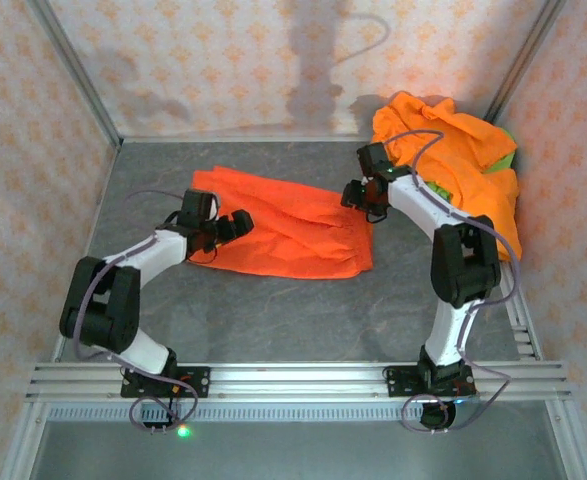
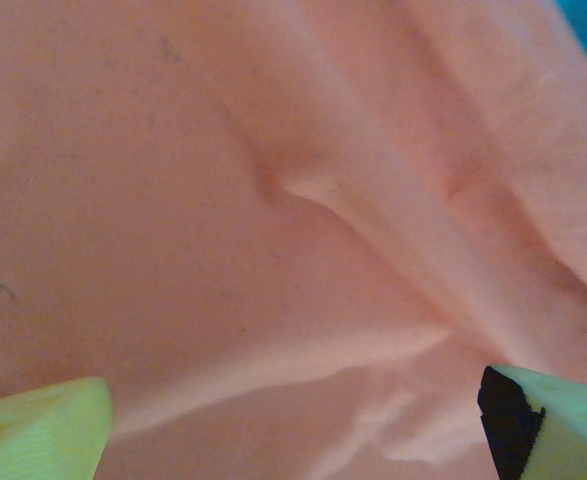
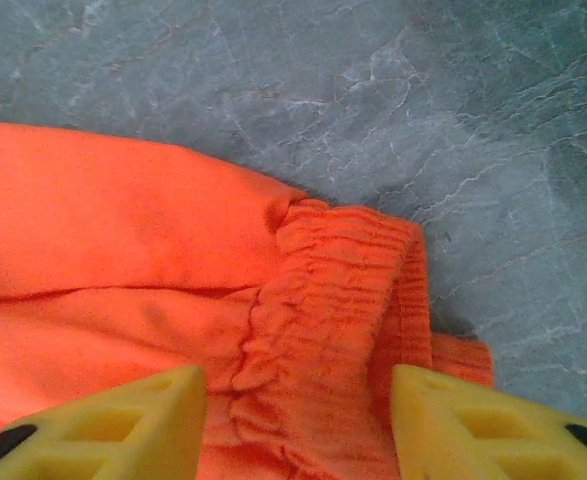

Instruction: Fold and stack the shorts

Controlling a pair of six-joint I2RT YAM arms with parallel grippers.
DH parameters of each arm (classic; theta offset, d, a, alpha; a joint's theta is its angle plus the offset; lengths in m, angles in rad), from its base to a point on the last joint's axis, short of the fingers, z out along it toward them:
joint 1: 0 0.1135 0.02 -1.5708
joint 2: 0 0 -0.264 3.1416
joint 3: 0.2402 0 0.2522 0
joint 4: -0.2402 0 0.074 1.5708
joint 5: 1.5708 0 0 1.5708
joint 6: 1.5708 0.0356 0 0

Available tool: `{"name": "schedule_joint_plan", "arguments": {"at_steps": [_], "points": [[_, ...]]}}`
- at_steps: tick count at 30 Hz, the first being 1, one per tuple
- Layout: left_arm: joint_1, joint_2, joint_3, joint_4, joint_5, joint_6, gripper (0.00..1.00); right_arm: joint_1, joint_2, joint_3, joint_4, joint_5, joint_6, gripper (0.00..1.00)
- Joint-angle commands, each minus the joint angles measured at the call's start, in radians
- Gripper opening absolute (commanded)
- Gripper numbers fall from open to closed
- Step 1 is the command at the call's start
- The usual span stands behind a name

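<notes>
At the near edge the two arm bases sit bolted to a metal rail (image 1: 293,380). Beyond it the grey marbled desk (image 1: 273,310) runs bare up to the cloth.

One pair of orange shorts (image 1: 293,235) lies spread flat on the middle of the desk, its long side running left to right and its gathered waist at the right end. The left tool (image 1: 235,225) hangs over the left part of these shorts. In the left wrist view its two pale yellow fingertips (image 2: 38,430) stand wide apart at the bottom corners, gripping nothing, with softly creased orange cloth between and beyond them.

The right tool (image 1: 358,195) is at the far right corner of the same shorts. In the right wrist view its yellow fingers (image 3: 113,425) stand apart, one on each side of the ruched elastic waistband (image 3: 333,300), which bunches up in the gap. They are not clamped on it, and I cannot tell whether their inner faces touch the cloth. Bare desk shows just past that corner.

Farther back, in the far right corner of the desk against the patterned wall (image 1: 223,60), a loose pile of shorts (image 1: 443,140) is heaped up. It is mostly orange, with lime-green shorts (image 1: 508,155) peeking out on its right side
</notes>
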Motion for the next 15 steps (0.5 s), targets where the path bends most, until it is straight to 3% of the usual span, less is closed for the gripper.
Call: {"name": "schedule_joint_plan", "arguments": {"at_steps": [1, 7, 15], "points": [[-0.003, 0.039, -0.023, 0.078, -0.02, -0.013, 0.95, -0.009, 0.04, 0.034, -0.013, 0.036, 0.009, 0.37], [-0.002, 0.081, -0.05, 0.058, -0.068, -0.007, 0.95, -0.029, -0.002, 0.017, -0.005, 0.077, 0.032, 0.03], [-0.001, 0.082, -0.121, 0.063, -0.109, -0.038, 0.96, -0.038, -0.09, 0.036, -0.072, 0.198, 0.013, 0.0]]}}
